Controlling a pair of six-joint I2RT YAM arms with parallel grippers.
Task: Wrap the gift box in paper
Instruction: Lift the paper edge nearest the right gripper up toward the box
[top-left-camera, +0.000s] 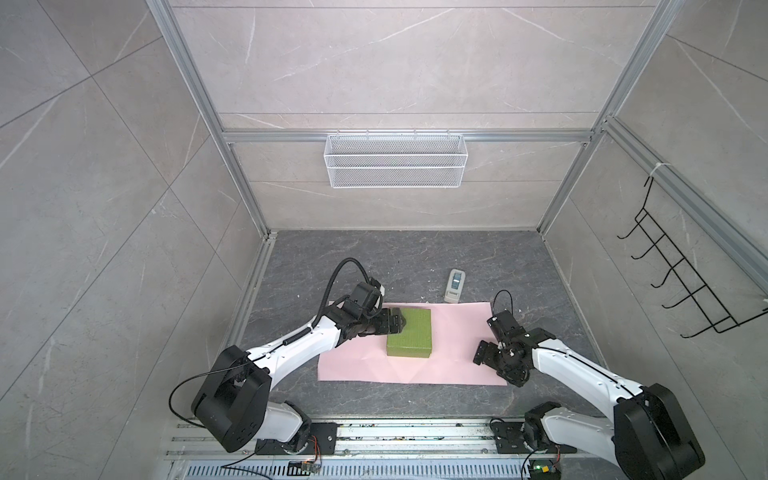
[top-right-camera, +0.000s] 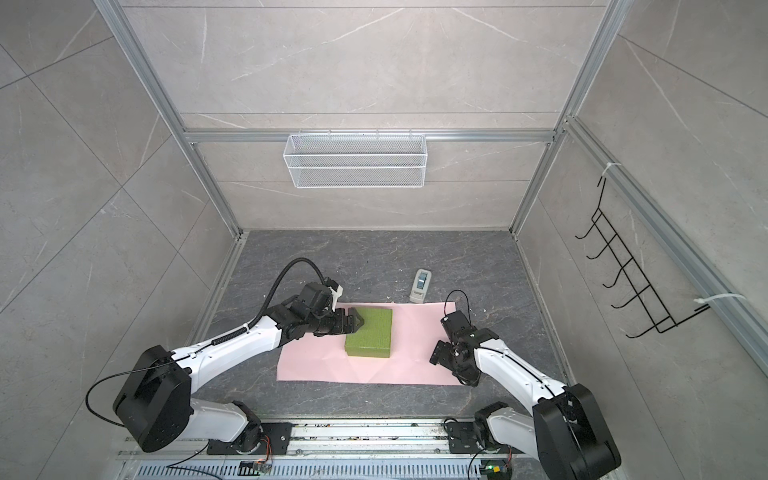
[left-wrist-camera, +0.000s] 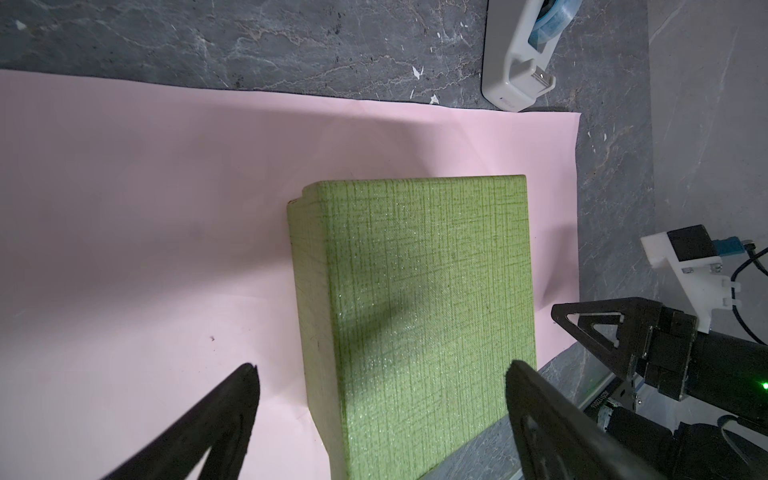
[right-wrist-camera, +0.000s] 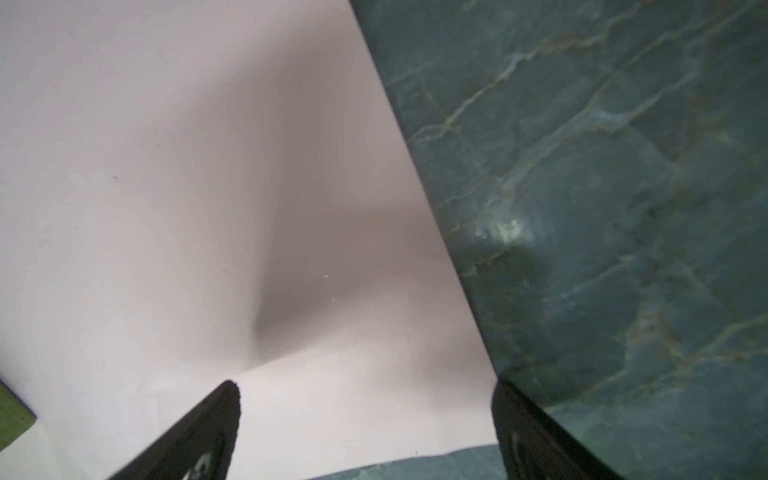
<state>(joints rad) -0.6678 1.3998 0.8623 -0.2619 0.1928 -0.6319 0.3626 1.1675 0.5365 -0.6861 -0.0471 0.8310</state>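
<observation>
On the dark marbled tabletop (top-left-camera: 374, 257) you have the paper (top-left-camera: 457, 345) lying flat, pink face up, with the gift box (top-left-camera: 409, 332) resting on it close to its far edge. Your left gripper (left-wrist-camera: 382, 370) hangs over the box's left side, jaws apart and empty. Your right gripper (right-wrist-camera: 365, 419) is spread wide over the paper's right edge, gripping nothing.

The flat olive-green gift box (top-left-camera: 409, 332) carries fine darker-green crosshatched lines and faint sparkle. The thin pale pink paper sheet (top-left-camera: 457, 349) is plain. The dark grey stone counter (top-left-camera: 415, 257) shows pale veins. The small grey-white plastic device (top-left-camera: 454, 286) holds a blue roll (left-wrist-camera: 552, 16).
</observation>
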